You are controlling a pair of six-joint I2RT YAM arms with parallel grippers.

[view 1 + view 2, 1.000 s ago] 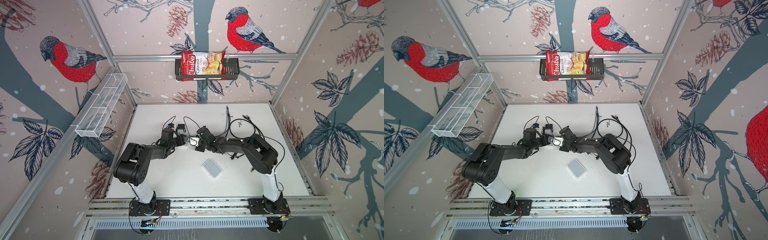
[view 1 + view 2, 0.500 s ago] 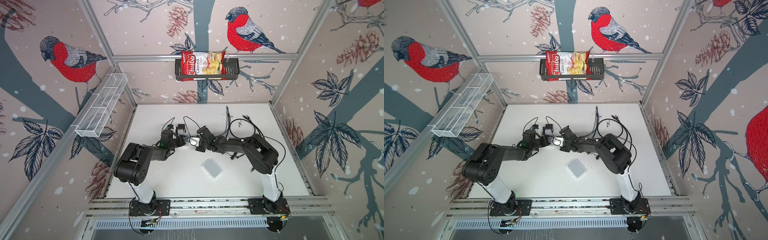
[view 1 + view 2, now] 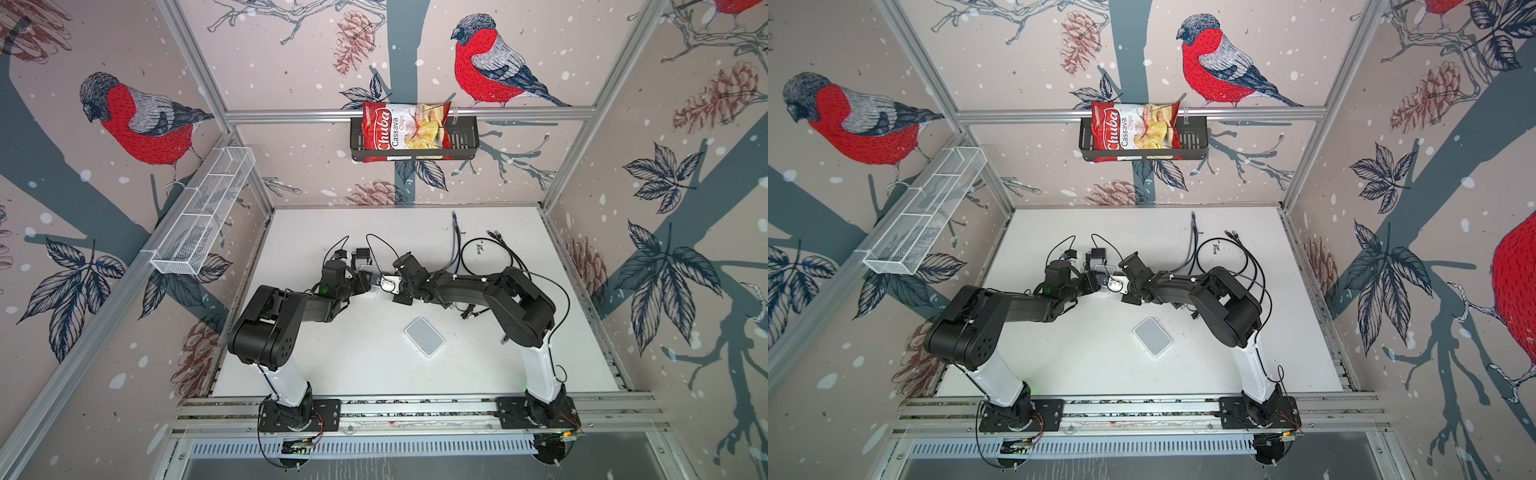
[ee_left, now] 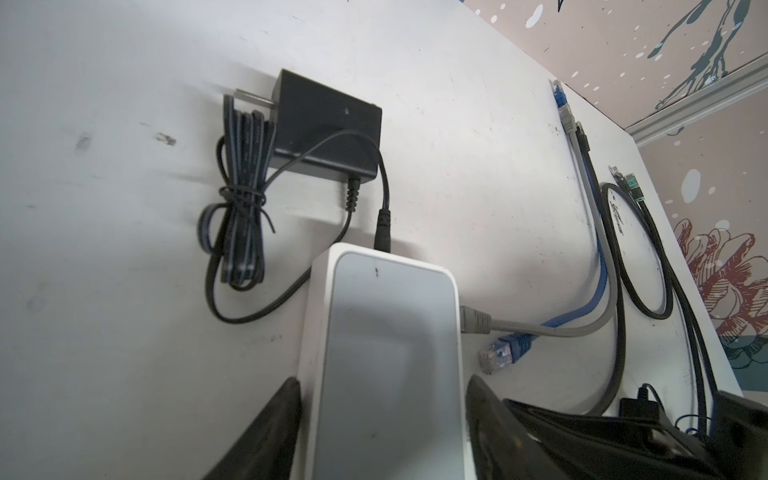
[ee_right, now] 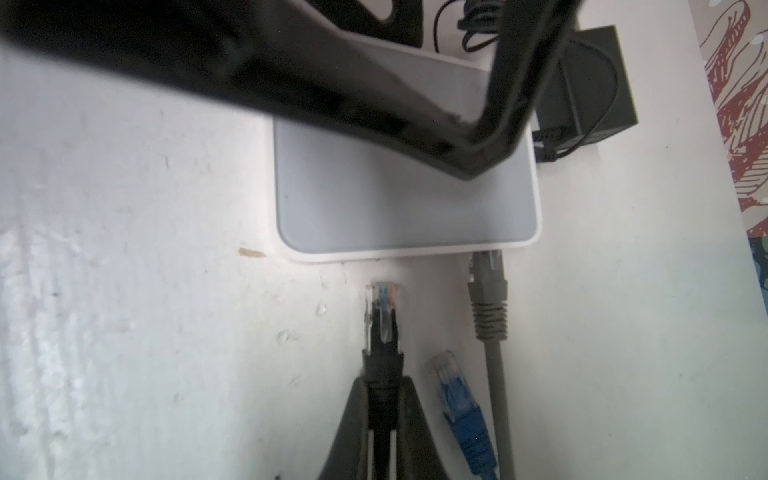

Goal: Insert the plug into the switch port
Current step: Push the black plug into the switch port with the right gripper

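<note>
Plug (image 5: 382, 307): pinched at black boot between nearly closed fingers of right gripper (image 5: 384, 386), clear tip levelled at port face of switch (image 5: 399, 208), just short, beside seated grey plug (image 5: 488, 299). Gripped on both flanks by left gripper (image 4: 382, 380), fingers wide, presumably against insertion push.

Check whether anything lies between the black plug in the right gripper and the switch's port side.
Nothing visible. Bare table separates the black plug, clamped in the right gripper, from the switch. The grey plug sits plugged in alongside; the blue plug lies loose nearby.
</note>
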